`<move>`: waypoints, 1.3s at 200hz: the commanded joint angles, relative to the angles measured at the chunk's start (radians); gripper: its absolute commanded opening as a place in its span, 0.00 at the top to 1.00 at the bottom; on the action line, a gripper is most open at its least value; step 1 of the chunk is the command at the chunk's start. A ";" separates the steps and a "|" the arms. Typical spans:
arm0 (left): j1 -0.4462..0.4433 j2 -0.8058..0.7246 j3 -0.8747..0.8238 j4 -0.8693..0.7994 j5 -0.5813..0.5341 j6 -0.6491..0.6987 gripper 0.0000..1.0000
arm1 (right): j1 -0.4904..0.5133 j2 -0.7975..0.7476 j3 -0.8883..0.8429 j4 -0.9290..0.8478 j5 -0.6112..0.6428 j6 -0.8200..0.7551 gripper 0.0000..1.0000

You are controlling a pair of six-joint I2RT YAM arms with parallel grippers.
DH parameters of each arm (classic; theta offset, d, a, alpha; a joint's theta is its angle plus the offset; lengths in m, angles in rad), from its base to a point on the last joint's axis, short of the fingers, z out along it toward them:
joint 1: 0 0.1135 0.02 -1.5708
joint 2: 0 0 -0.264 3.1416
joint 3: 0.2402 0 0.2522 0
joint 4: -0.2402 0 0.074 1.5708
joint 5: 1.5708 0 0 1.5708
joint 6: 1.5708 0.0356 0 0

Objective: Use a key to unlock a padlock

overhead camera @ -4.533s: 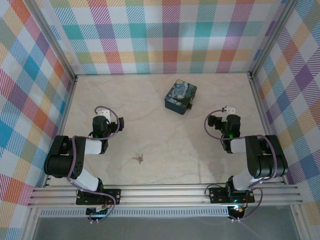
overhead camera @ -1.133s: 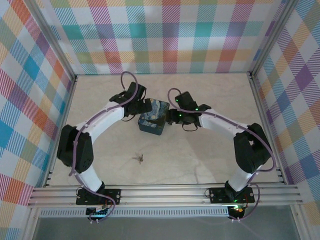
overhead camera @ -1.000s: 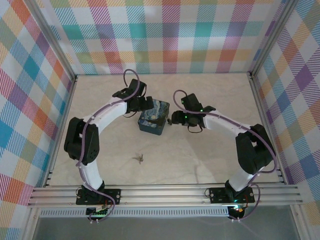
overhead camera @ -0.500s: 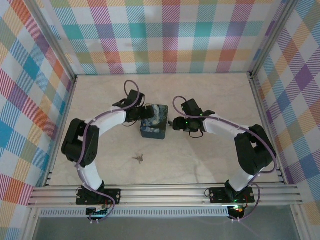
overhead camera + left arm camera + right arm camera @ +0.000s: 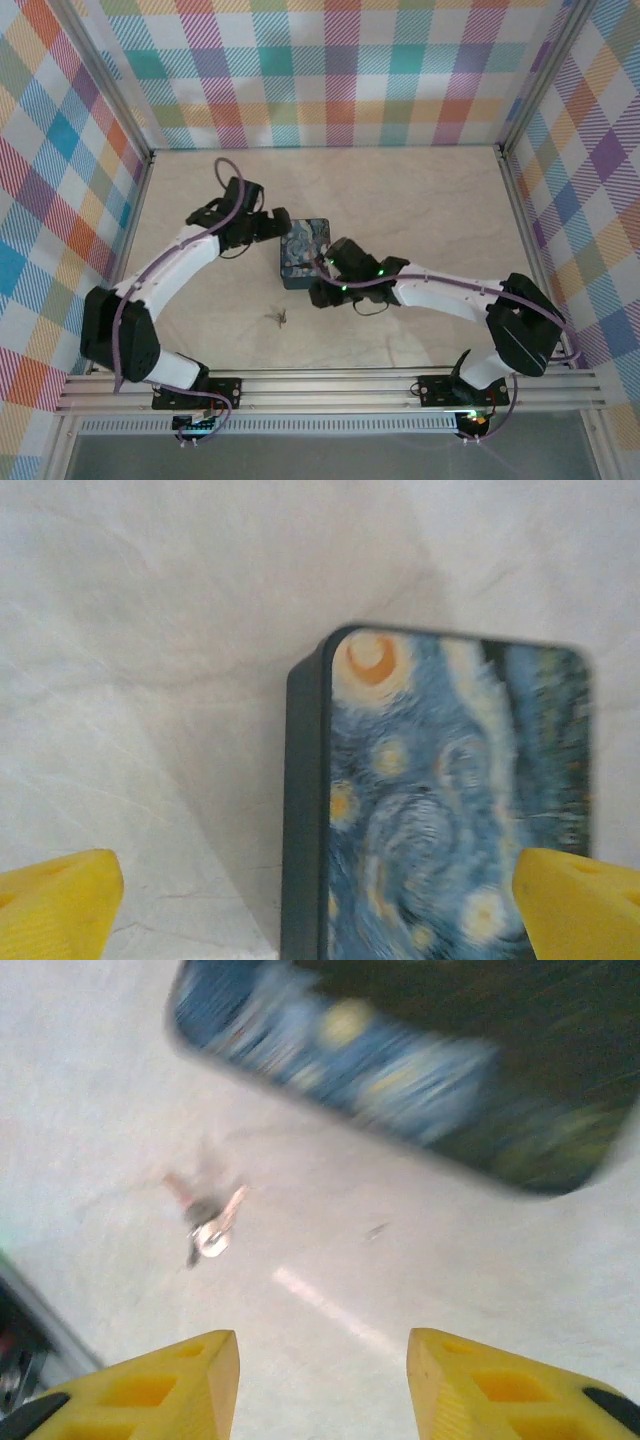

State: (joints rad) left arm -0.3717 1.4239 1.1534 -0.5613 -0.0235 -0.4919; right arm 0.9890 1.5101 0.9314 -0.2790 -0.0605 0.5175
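2 grippers stand close to the dark blue swirl-patterned box [image 5: 305,250], which sits mid-table [image 5: 420,200]. Left gripper [image 5: 278,226] is at the box's left side. In its wrist view the yellow fingers [image 5: 55,900] are spread wide, with the box ahead between them and untouched. Right gripper [image 5: 318,292] hovers just beside the box's near edge, jaws apart and holding nothing. Its wrist covers the box's near right corner from above. Key [image 5: 279,318] lies flat on the table, apart from the box and ahead of the right fingertips, blurred in the wrist view.
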 commanded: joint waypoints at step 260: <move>0.247 -0.331 -0.398 -0.142 0.071 -0.116 0.05 | 0.189 0.530 0.397 -0.100 0.167 0.209 0.81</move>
State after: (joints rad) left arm -0.1257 1.1294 0.7353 -0.6529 0.0441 -0.6319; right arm 1.1713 2.0235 1.3392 -0.3344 0.1173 0.6769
